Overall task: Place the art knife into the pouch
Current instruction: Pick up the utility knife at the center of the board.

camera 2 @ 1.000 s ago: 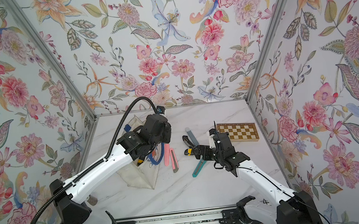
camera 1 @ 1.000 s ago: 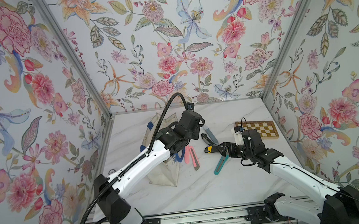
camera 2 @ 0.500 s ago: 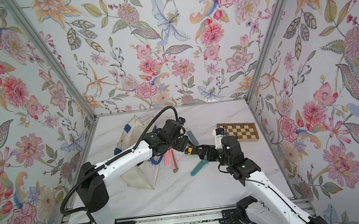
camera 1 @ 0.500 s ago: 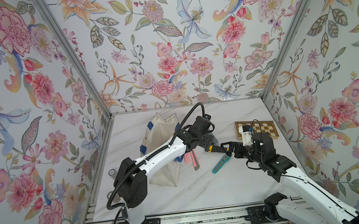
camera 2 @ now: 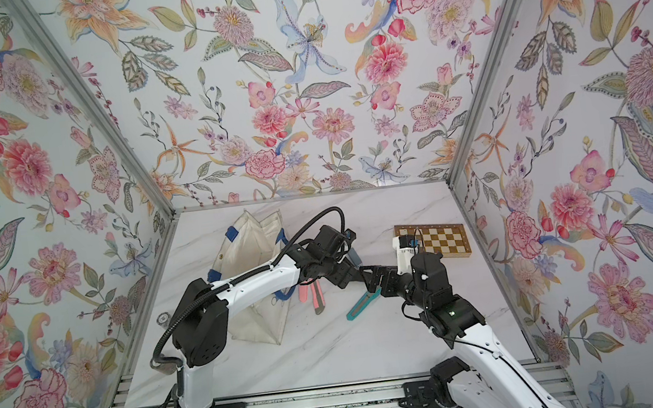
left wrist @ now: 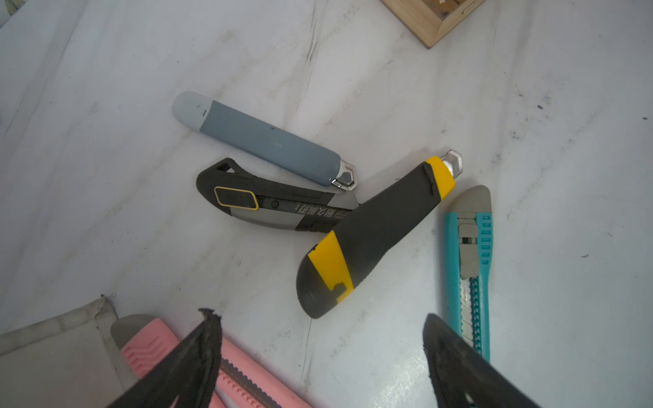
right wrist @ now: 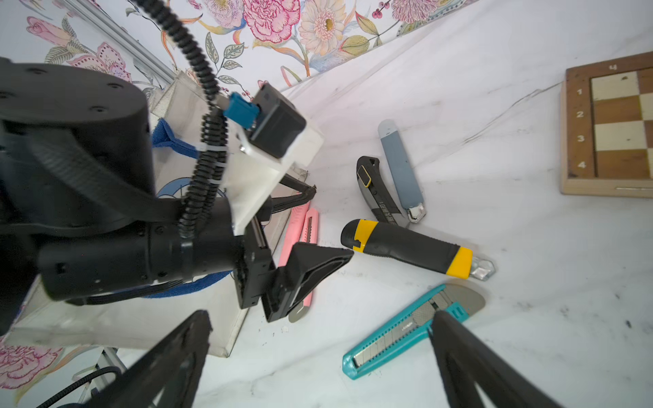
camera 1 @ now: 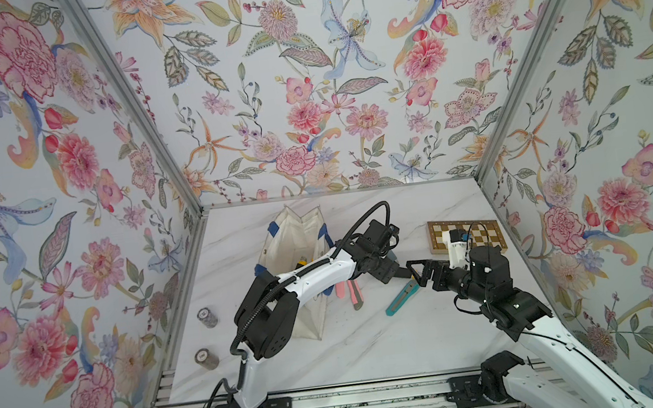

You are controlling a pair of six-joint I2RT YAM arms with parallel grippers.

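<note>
Two grippers, both spread wide and empty, hang over a scatter of utility knives on the marble table (camera 1: 374, 346), no knife yet lifted. At left the pouch (camera 1: 295, 238) lies on the table, off-white canvas with blue tabs; how its mouth sits is hidden under the left arm (camera 1: 316, 275). That arm rises from the front rail, folds at the elbow and runs its white forearm over the pouch's right edge, wrist tipped down. The left gripper (left wrist: 318, 315) hovers, jaws apart, above the butt of the black-and-yellow knife (left wrist: 381, 226), which overlaps the tip of a black-and-grey knife (left wrist: 268, 208); a grey-blue knife (left wrist: 268, 141) lies just beside that, a pink knife (left wrist: 148, 348) sits just beside the pouch and a teal knife (left wrist: 471, 268) lies further right. Which is the art knife cannot be told, though the black-and-yellow one looks the likely pick. The step in hand appears to be the reach before the grasp; next, the jaws likely need to drop astride the handle, close across its narrow width and carry it left to the pouch. The right gripper (right wrist: 319, 314), jaws likewise apart, points left from a raised forearm, high above the teal knife, with the chessboard (camera 1: 487, 235) beyond at right
</note>
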